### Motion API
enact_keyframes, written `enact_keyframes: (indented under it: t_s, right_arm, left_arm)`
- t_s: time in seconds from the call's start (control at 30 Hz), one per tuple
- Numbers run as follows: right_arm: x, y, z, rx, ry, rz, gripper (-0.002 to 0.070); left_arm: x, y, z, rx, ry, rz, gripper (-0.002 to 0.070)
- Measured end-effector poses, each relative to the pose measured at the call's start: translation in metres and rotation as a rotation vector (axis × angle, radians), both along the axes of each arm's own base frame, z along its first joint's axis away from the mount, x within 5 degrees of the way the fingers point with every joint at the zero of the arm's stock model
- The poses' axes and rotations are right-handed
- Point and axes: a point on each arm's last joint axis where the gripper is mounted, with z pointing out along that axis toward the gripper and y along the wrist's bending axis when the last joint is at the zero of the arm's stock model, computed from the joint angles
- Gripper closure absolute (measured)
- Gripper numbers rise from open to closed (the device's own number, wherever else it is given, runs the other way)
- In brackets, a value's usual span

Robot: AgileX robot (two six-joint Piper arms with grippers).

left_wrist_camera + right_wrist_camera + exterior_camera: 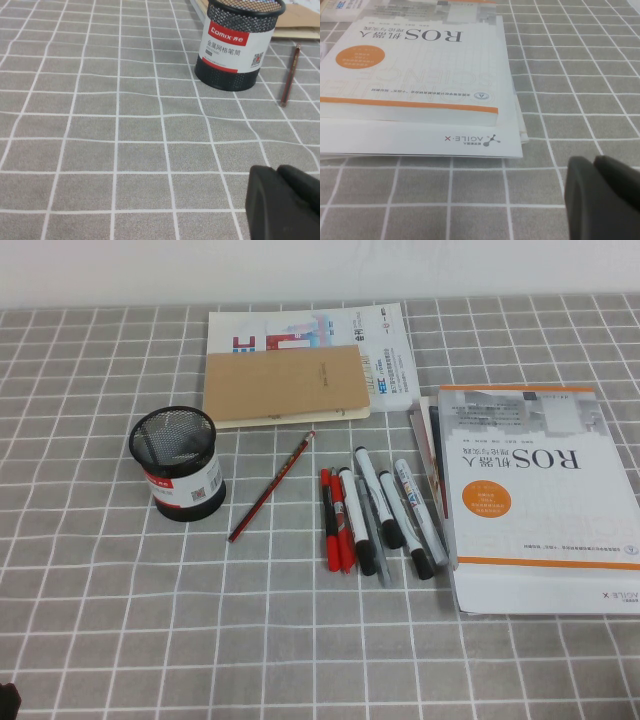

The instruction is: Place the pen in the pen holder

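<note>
Grey checked cloth covers the bench (100, 640). The pen holder (177, 476), black wire mesh w/ a red-and-white label band, stands upright toward the robot's left, empty as far as the high view shows. A thin red pencil (271, 488) lies just beside it, apart. Near centre sits a row of markers: two red markers (334, 519), then several white-barrelled ones w/ black caps. The pen (356, 520) I take as the white marker next to the red ones, lying flat, touching or nearly touching its neighbours. To the right is a big white ROS book (530, 490); behind, a tan notebook (284, 385).

Left gripper (285, 202) hangs low over bare cloth near the holder; right gripper (602, 195) hangs beside the book's corner. Only a dark edge of each shows, but both are fully closed. Neither holds anything visible.

Handling, my guess: pen is light, stiff, smooth plastic, prob. rolls easily. Best grip mid-barrel, across its width; tight spacing to neighbours could snag the fingers.
</note>
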Motion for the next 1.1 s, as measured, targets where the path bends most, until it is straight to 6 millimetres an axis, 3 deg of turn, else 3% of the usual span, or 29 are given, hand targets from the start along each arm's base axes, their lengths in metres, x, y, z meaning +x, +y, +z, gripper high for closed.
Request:
enact_keyframes:
  t_s: [0.57, 0.67, 0.83, 0.9, 0.97, 1.1]
  right_arm:
    - [0.000, 0.001, 0.000, 0.027, -0.004, 0.002, 0.0689]
    - [0.001, 0.007, 0.004, 0.222, -0.035, 0.010, 0.0689]
    - [0.002, 0.018, 0.020, 0.903, -0.127, 0.008, 0.0689]
    - [0.003, 0.016, 0.025, 1.070, -0.170, -0.015, 0.0689]
    - [0.004, 0.011, 0.029, 1.133, -0.228, -0.060, 0.0689]
    - [0.004, -0.001, 0.032, 1.018, -0.344, -0.137, 0.0689]
  left_arm:
    - [0.000, 0.000, 0.000, 0.000, 0.000, 0.000, 0.0680]
    - [0.000, 0.000, 0.000, 0.000, 0.000, 0.000, 0.0680]
    - [0.000, 0.000, 0.000, 0.000, 0.000, 0.000, 0.0680]
    - [0.000, 0.000, 0.000, 0.000, 0.000, 0.000, 0.0680]
    - [0.000, 0.000, 0.000, 0.000, 0.000, 0.000, 0.0680]
    - [0.000, 0.000, 0.000, 0.000, 0.000, 0.000, 0.0680]
